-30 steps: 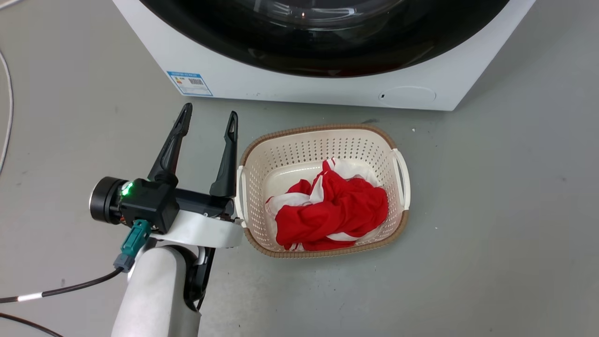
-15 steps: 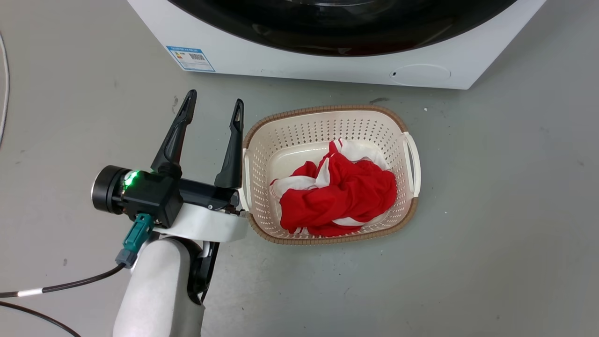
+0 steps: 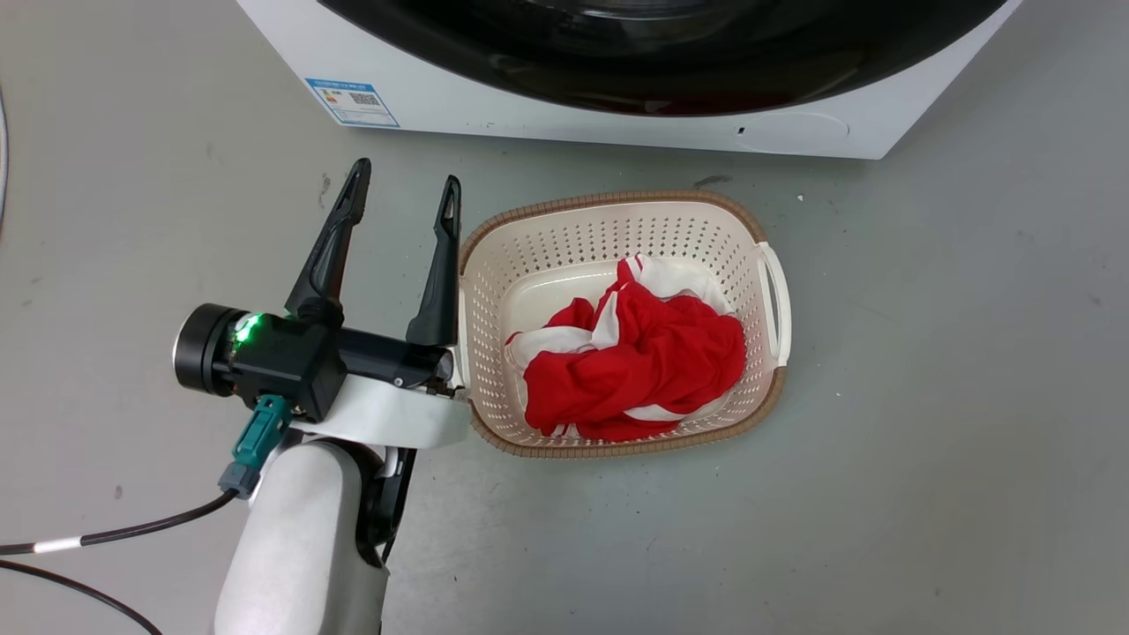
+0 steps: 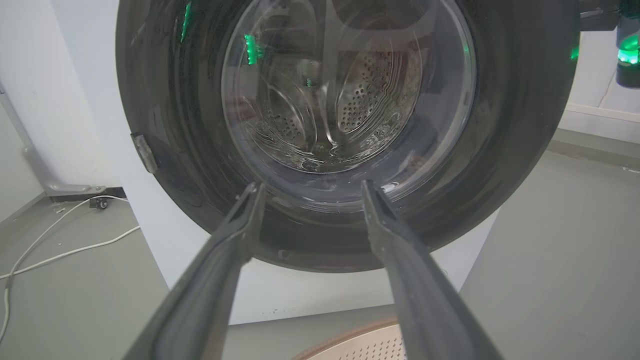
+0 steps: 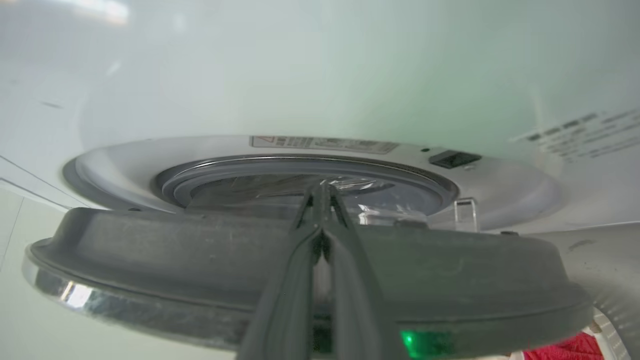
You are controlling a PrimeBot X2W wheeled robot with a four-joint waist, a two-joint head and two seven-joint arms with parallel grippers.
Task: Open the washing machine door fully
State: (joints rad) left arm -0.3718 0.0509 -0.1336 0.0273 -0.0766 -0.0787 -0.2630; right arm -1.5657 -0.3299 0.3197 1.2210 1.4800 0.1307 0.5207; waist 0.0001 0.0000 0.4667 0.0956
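Left wrist view: door [image 4: 515,125] beyond claw [image 4: 311,186]

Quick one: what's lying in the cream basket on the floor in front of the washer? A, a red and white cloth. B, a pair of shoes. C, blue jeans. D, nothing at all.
A: the head view shows a crumpled red and white cloth inside the basket.

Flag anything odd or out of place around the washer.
Nothing stands out. The door stands ajar with the right gripper shut at its edge; the basket sits upright, cloth inside, nothing spilled.
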